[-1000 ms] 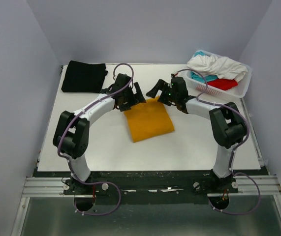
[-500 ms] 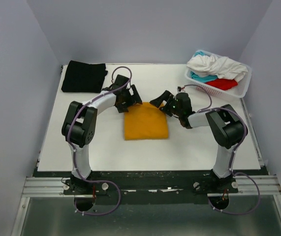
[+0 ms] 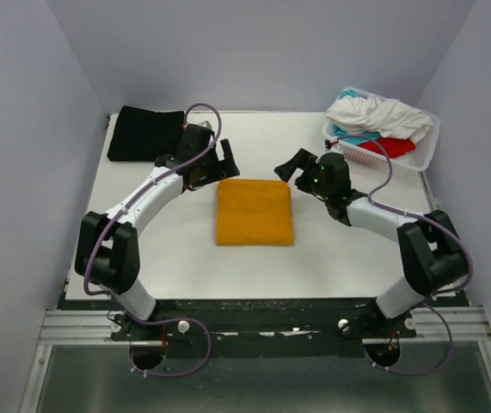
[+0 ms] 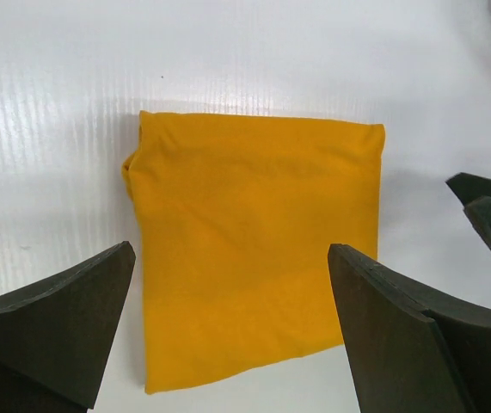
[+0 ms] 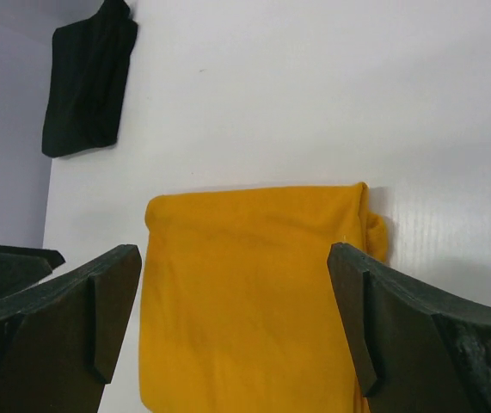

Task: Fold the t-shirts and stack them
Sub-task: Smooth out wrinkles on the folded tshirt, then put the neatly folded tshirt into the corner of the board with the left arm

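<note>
The mustard-orange t-shirt (image 3: 254, 212) lies folded into a flat rectangle at the table's middle; it also shows in the left wrist view (image 4: 254, 241) and the right wrist view (image 5: 254, 292). A folded black t-shirt (image 3: 146, 133) lies at the far left corner, also seen in the right wrist view (image 5: 88, 73). White (image 3: 378, 114), teal (image 3: 348, 133) and red (image 3: 389, 146) t-shirts lie crumpled in the basket. My left gripper (image 3: 215, 163) is open and empty, above the orange shirt's far left edge. My right gripper (image 3: 301, 165) is open and empty, off its far right corner.
The white plastic lattice basket (image 3: 426, 153) stands at the far right corner. The white table top (image 3: 168, 249) is bordered by lilac walls on the left, right and back. The arm bases sit on the metal rail at the near edge.
Both grippers rose and drew apart from the orange shirt's far edge. The shirt now lies flat and squared where it had been skewed.
</note>
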`<state>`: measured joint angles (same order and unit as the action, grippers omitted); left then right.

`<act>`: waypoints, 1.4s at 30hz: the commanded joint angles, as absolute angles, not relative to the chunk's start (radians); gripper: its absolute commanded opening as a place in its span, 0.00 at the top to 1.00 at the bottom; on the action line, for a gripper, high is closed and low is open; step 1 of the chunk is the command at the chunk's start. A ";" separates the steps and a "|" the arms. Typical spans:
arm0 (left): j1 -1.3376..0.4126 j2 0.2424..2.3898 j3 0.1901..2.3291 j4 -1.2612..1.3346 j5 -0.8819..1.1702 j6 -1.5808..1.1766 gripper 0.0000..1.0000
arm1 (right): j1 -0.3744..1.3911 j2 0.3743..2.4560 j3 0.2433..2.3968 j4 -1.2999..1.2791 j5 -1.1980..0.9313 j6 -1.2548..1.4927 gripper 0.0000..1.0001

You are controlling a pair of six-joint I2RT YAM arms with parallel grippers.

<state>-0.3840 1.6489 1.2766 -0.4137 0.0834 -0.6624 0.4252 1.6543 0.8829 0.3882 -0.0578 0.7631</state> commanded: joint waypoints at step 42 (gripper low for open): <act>-0.581 2.025 1.635 -0.824 -0.349 -0.567 1.00 | 0.420 1.145 0.618 0.179 0.214 0.695 0.00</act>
